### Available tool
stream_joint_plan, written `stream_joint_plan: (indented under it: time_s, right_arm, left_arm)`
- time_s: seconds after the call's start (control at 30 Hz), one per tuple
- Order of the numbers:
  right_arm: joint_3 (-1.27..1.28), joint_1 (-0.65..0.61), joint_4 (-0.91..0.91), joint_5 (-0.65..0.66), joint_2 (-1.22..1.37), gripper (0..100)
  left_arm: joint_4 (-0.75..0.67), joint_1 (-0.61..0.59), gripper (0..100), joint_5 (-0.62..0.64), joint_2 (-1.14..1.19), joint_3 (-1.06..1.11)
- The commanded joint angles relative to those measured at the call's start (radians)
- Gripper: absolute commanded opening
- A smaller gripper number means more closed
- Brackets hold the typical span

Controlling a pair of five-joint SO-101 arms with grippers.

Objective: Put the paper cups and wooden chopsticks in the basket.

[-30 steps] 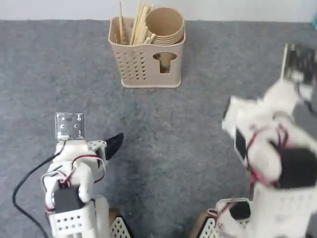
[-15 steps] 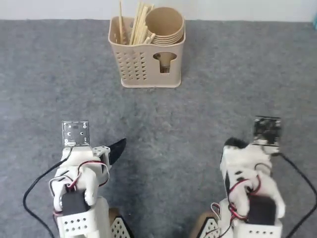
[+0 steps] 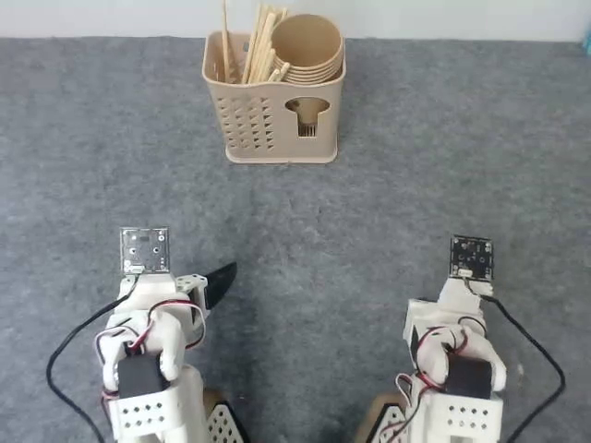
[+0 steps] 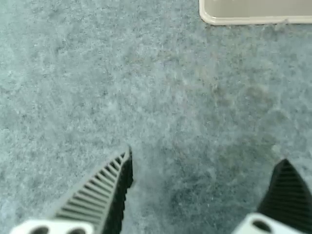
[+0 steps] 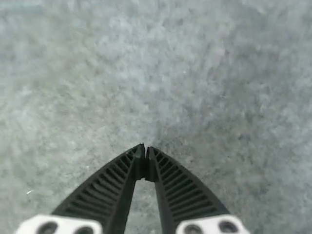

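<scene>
Desk (image 3: 416, 166): grey felt top.
Basket (image 3: 268, 125): far centre, upright.
Paper cups (image 3: 307, 46): nested in basket; prob light, crushable, grip rim.
Chopsticks (image 3: 251, 41): in basket beside cups; prob stiff, thin, pinch mid.
L fingers (image 4: 112, 190): spread, empty.
R fingers (image 5: 122, 185): pressed together.

No text, label, number or sign can be read on anything in these views.

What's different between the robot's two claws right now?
The left gripper is open, jaws wide apart; the right gripper is shut, jaws pressed together. The left gripper has the basket ahead of it; the right gripper faces plain carpet. Both hold nothing.
</scene>
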Motion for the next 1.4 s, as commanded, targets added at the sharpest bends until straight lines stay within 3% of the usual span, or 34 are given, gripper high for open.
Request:
stream_joint_plan:
  time_s: [0.0,0.4,0.63,0.77,1.0,1.37]
  right_arm:
    - [-0.002,0.019,0.008,0.015,-0.012,0.9]
    - [0.061,0.025,-0.018,0.017,-0.01,0.8]
    - [0.061,0.025,-0.018,0.018,-0.01,0.8]
    - [0.061,0.024,-0.018,0.021,-0.01,0.8]
    - [0.061,0.018,-0.015,0.021,-0.012,0.8]
    - [0.061,0.018,-0.015,0.021,-0.012,0.8]
  left_arm:
    - [0.011,0.005,42,-0.014,-0.021,-0.007]
    - [0.046,0.006,39,-0.015,-0.021,-0.012]
    - [0.054,0.006,9,-0.015,-0.021,-0.013]
    - [0.052,0.006,1,-0.015,-0.021,-0.012]
    - [0.121,0.006,1,-0.015,-0.021,0.019]
    - [0.115,0.0,1,-0.014,-0.018,0.019]
